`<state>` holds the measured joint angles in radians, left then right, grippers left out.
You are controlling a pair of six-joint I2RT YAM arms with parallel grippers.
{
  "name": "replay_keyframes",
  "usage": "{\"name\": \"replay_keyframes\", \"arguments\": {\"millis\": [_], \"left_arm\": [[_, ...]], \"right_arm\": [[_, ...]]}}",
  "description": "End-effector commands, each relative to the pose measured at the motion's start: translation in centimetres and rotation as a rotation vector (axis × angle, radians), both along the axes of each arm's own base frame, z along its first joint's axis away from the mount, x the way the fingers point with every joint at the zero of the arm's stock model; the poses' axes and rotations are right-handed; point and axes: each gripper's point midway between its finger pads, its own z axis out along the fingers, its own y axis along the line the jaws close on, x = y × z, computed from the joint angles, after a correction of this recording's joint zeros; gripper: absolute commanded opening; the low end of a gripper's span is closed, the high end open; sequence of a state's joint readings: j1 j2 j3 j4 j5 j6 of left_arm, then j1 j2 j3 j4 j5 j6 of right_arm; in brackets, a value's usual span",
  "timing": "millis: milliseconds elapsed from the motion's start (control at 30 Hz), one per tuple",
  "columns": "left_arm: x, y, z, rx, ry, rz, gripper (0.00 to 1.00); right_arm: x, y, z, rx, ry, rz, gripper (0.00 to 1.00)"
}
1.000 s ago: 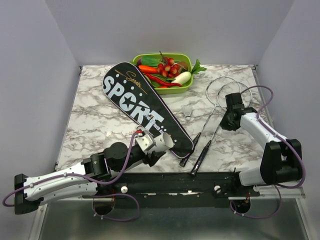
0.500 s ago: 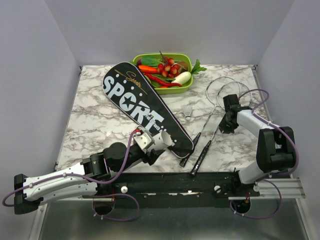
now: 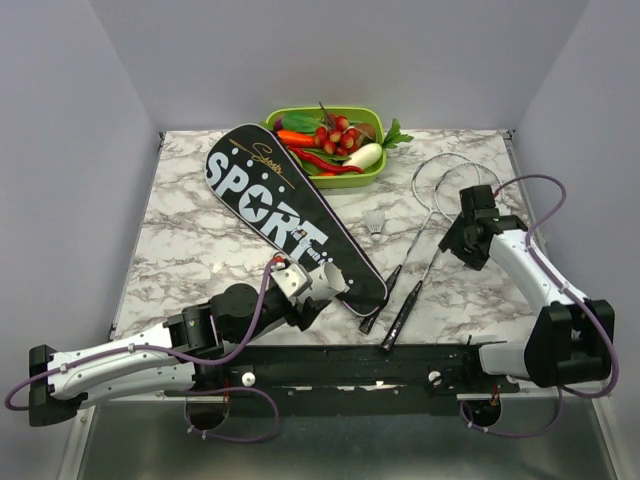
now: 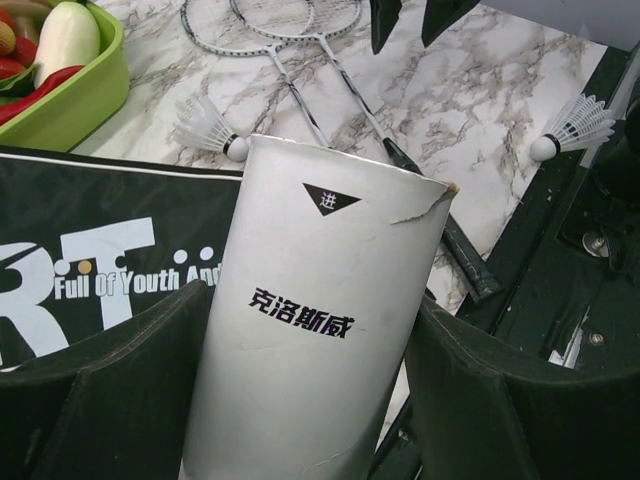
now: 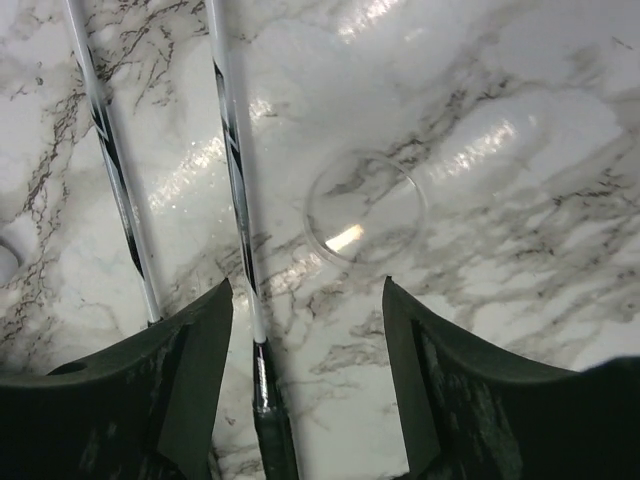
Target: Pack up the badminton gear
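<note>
**Rackets, shuttlecock and bag lie out on the table**

The bag is long, black and shaped like a racket, with a fat round end and a thin end. Big white letters on it say SPORT, with white dots around them. It lies flat and slanted, its thin end toward the arms.

Right of the bag lie two rackets. Their round silver hoops overlap and their thin shafts run side by side. Their black handles stop near the bag's thin end. A small white shuttlecock with a feathery skirt sits between the bag and the rackets, touching neither.

At the bag's thin end, the left gripper squeezes a white tube from both sides. The tube looks like smooth card. It has a small tear in its rim, a black triangle and black writing.

Right of the bag, over the racket shafts, the right gripper has its fingers wide apart and holds nothing. One shaft lies on the table in the gap, close to one finger. A clear round disc lies flat just past the fingers.

Behind the bag's fat end sits a green tray of toy vegetables, very close to the bag. The table is shiny white marble with grey veins. Plain pale walls stand around it.
</note>
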<state>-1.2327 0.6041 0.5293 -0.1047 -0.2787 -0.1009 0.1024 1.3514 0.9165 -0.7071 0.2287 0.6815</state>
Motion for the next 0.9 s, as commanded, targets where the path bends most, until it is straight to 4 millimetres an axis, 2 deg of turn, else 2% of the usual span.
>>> {"name": "replay_keyframes", "arguments": {"millis": [0, 233, 267, 433, 467, 533, 567, 667, 867], "left_arm": [[-0.8, 0.9, -3.1, -0.063, 0.291, 0.130, 0.00], [-2.3, -0.1, -2.5, -0.105, 0.324, 0.044, 0.00], [-2.5, -0.2, -2.4, -0.110, 0.328, 0.032, 0.00], [-3.4, -0.8, -2.5, -0.102, 0.348, -0.013, 0.00], [-3.6, -0.8, -2.5, -0.101, 0.349, -0.021, 0.00], [-4.0, -1.0, -2.7, -0.089, 0.359, -0.034, 0.00], [-4.1, -1.0, -2.7, -0.084, 0.362, -0.039, 0.00], [-4.5, -1.1, -3.1, -0.073, 0.375, -0.046, 0.00], [-5.3, -1.4, -3.7, -0.041, 0.391, -0.066, 0.00]], "right_arm": [[-4.2, -2.1, 0.9, -0.062, 0.058, -0.130, 0.71], [-9.0, -4.8, 0.7, -0.085, 0.124, -0.377, 0.73], [-10.2, -5.1, 0.6, -0.093, 0.155, -0.411, 0.73], [-13.6, -5.2, -0.5, -0.095, 0.216, -0.569, 0.73], [-14.4, -5.1, -0.8, -0.096, 0.236, -0.579, 0.76], [-15.2, -5.1, -1.2, -0.095, 0.251, -0.628, 0.91], [-16.0, -5.0, -1.5, -0.095, 0.274, -0.635, 0.92], [-16.9, -4.5, -1.8, -0.067, 0.280, -0.680, 0.92], [-17.0, -4.0, -1.6, -0.023, 0.245, -0.700, 0.97]]}}
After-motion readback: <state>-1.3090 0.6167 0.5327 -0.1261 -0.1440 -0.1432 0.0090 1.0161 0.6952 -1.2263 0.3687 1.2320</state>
